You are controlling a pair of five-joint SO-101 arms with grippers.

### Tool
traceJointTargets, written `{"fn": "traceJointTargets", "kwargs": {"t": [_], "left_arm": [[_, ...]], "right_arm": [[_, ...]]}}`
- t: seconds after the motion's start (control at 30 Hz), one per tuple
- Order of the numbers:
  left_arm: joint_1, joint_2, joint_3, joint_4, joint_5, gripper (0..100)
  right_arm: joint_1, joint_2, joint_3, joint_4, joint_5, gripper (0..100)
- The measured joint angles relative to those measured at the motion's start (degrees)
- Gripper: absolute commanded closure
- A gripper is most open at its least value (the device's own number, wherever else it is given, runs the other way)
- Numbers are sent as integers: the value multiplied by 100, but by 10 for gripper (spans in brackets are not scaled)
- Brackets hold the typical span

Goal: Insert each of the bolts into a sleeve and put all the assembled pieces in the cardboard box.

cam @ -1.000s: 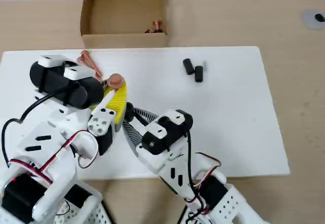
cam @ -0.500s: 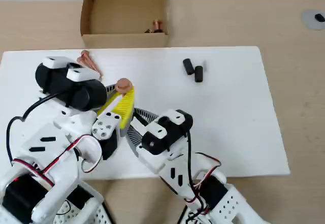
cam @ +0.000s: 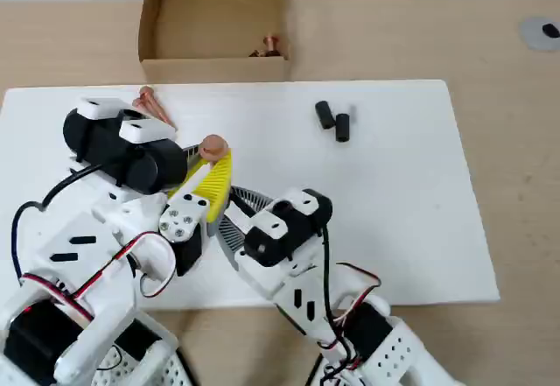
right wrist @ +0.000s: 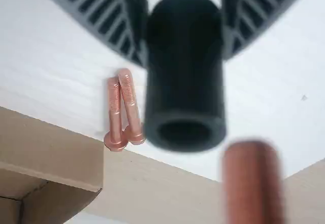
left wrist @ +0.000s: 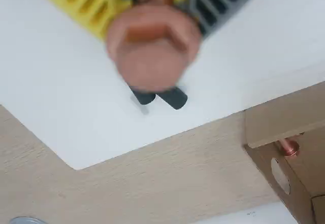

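Bolt (left wrist: 152,49) is clenched in your left gripper (cam: 208,157), head past the tips. Just near of it, your right gripper (cam: 226,204) grasps a black sleeve (right wrist: 185,71). Two loose bolts (cam: 150,106) lie far left on the tabletop (cam: 490,45), two spare sleeves (cam: 333,121) right, and the cardboard box (cam: 157,27) beyond.

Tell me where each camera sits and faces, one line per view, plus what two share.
High view: fixed overhead, looking down on the mat, cardboard box, left hand and right hand.
Left wrist view: on the left arm, past its held bolt towards two loose sleeves.
Right wrist view: on the right arm, past its held sleeve towards two loose bolts.
Both wrist views catch the box.
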Motion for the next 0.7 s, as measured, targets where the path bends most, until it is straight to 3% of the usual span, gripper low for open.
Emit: {"fn": "traceJointTargets", "kwargs": {"t": [0.7], "left_arm": [[-141, -9, 0, 0, -246, 994]], "right_arm": [[0, 0, 0, 0, 0, 989]]}}
